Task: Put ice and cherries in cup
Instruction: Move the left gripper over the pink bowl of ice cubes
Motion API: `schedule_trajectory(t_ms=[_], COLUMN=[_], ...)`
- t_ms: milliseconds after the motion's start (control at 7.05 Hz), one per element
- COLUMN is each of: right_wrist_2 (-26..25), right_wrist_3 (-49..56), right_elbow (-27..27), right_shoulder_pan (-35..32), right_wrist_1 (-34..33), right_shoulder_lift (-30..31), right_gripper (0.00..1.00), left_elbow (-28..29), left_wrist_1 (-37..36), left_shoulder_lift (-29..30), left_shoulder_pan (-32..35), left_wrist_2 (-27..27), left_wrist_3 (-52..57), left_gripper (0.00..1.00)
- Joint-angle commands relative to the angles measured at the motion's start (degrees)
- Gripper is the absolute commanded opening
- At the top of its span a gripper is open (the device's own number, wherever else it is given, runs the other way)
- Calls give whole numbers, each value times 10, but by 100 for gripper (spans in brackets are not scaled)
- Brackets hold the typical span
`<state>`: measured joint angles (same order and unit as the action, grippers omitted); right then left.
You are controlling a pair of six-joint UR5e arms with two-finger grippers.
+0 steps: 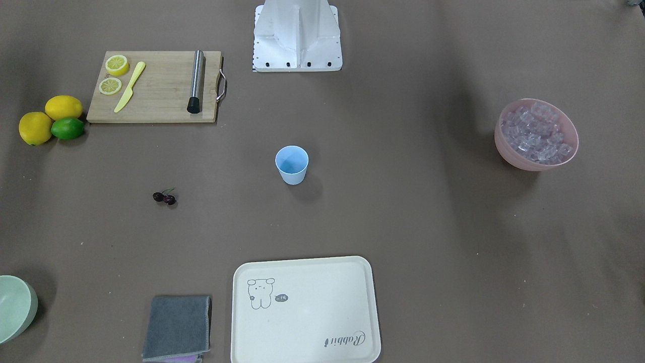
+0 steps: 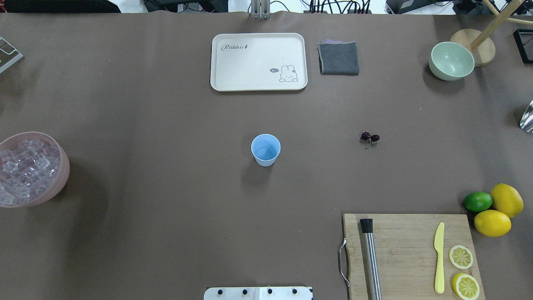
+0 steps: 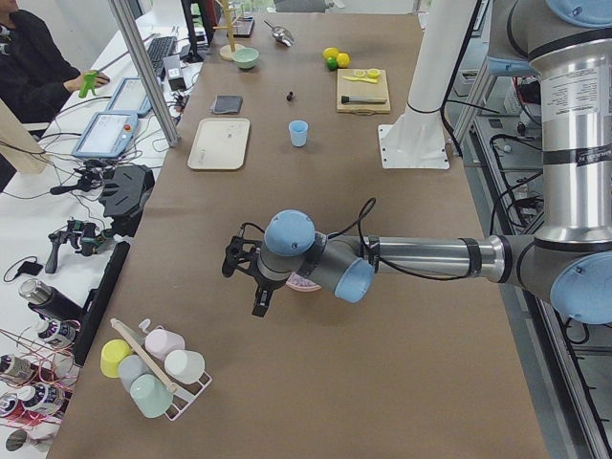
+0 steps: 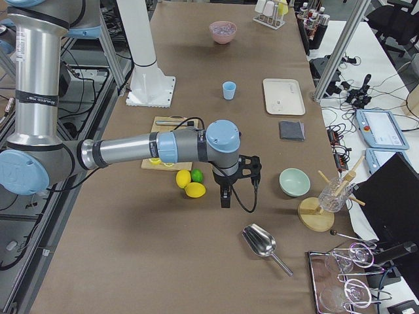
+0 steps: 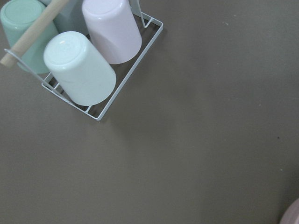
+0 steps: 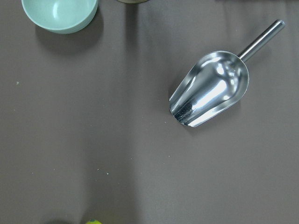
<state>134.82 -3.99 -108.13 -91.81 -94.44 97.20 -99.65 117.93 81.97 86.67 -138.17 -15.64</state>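
The cream tray (image 1: 302,312) lies closest in the front-facing view, with a folded grey cloth (image 1: 177,327) just beside it. The cup (image 1: 292,164) stands upright in the middle of the worktop (image 1: 403,227), and it is blue inside and out. The cherries (image 1: 165,197) lie on the bare worktop, well apart from the cup, toward the robot's right. The ice (image 1: 536,132) is heaped in a pink bowl (image 1: 508,154) far off on the robot's left. Both arms are well away from the cup. The left pincer (image 3: 259,298) hangs over the worktop near the pink bowl, and its camera looks down on a wire rack (image 5: 126,79) of upturned cups. The right pincer (image 4: 224,196) hangs just beside the lemons (image 4: 194,190), and a metal scoop (image 6: 210,88) lies on the worktop below its camera. Both pincers are wide apart.
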Motion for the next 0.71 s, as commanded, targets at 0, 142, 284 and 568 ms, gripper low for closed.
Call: schedule_trajectory(t_ms=[0,142,284,568], right_wrist_2=[3,3,3,3], right_wrist_3=[-1,-1,-1,-1], right_elbow=[3,4,4,4], right_shoulder_pan=[1,2,7,11], right_wrist_1=[0,0,0,0], right_shoulder_lift=[0,0,0,0], right_gripper=[100,100,100,100], left_elbow=[-60,-92,-106,-107], left_wrist_1=[1,1,2,2], left_shoulder_lift=[-9,-22,-26,-22], left_shoulder_pan=[-78,-131,-172,-226], left_wrist_2=[21,57,72,85], left_wrist_3=[-60,-76,-77,-73], left_gripper=[98,98,98,98])
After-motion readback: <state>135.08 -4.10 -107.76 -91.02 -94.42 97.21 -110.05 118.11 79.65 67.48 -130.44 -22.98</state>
